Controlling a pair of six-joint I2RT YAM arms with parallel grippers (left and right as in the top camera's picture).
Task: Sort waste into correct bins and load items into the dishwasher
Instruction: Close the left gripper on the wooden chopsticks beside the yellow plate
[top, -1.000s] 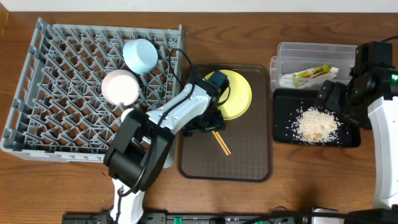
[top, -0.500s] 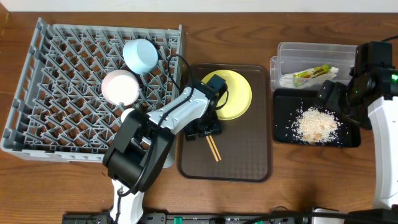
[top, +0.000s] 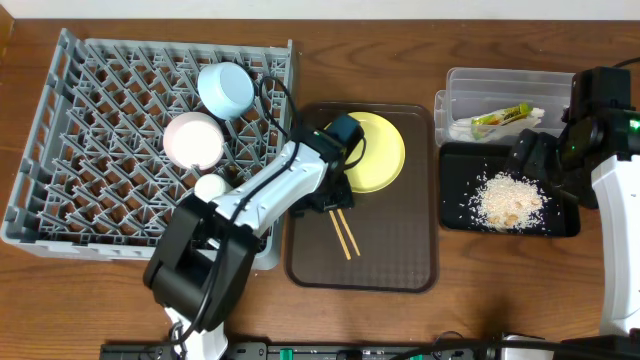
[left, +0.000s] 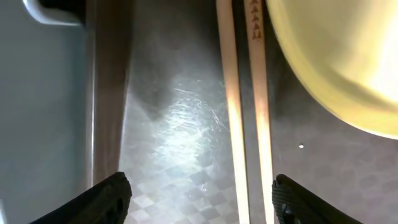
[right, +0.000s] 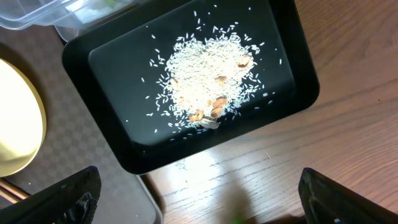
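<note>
Now your left hand (left: 200, 198) hangs wide open over the chopsticks (left: 231, 124), which lie on the brown tray (left: 174, 143) beside the yellow plate (left: 348, 62). Go straight down, then squeeze both sticks together.

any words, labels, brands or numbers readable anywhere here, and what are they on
Nothing here can be quoted as it reads.
chopsticks: a short row of small stamped marks on one stick, seen in the left wrist view, too blurred to read.
snack wrapper: green-and-orange printing, too small to read in the overhead view.
No other lettering can be made out.
</note>
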